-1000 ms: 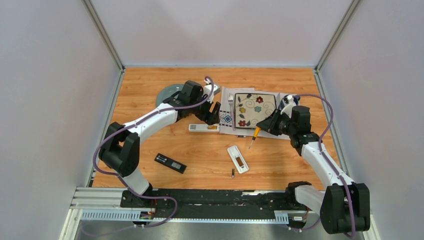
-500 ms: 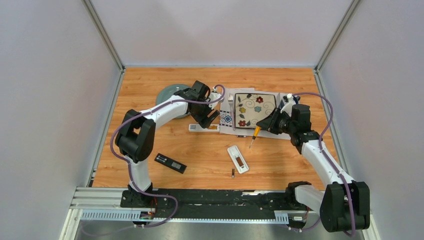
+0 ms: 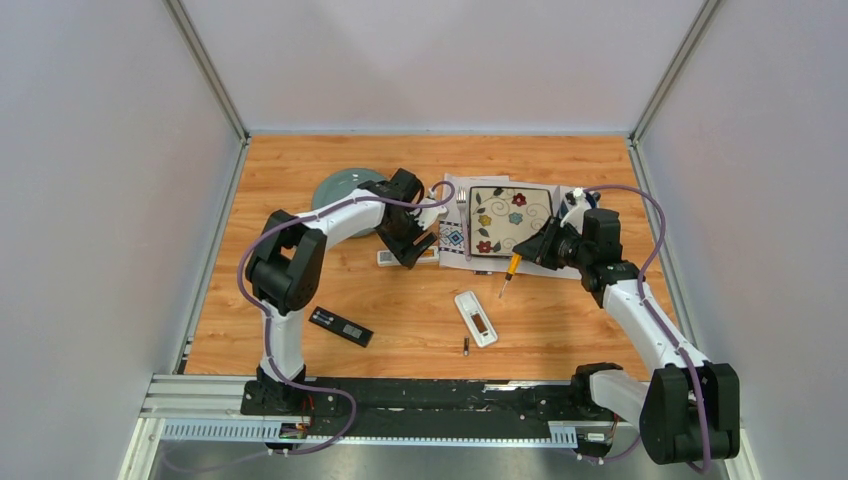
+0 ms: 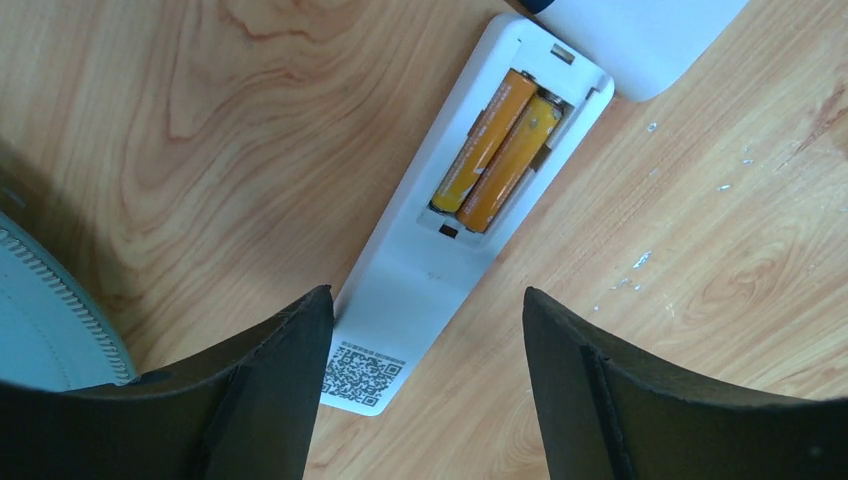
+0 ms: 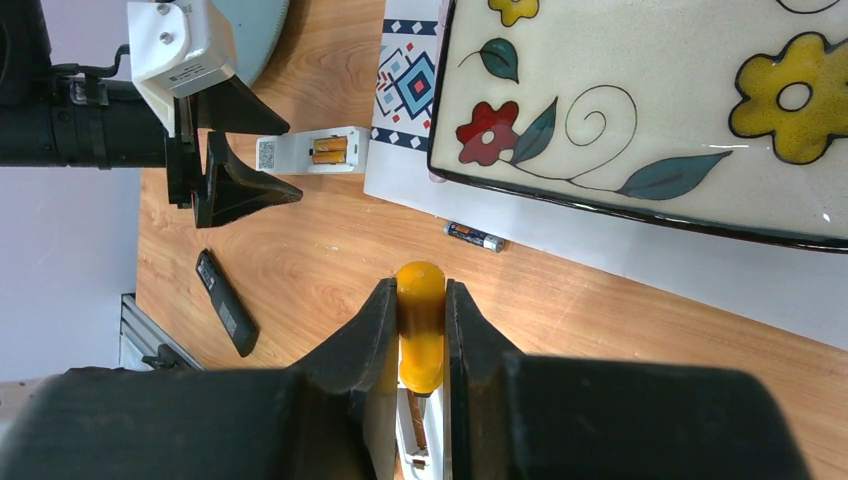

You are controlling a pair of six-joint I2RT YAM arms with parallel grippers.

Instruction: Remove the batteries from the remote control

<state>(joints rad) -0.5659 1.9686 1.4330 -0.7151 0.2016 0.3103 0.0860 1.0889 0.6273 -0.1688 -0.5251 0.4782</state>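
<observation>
left gripper [image 4: 425,297] jaws apart above white remote [image 4: 415,285] on desk [image 4: 200,130], two orange batteries [image 4: 497,150] side by side in its open compartment, right gripper [image 5: 420,287] clamped on orange screwdriver [image 5: 421,335] handle, well apart from remote

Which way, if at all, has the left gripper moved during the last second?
Yes: the left gripper went left and nearer, from the placemat edge to over the white remote.

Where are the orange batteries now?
The batteries lie side by side in the open bay of the white remote, left of the placemat, under the open left gripper in the left wrist view.
</observation>
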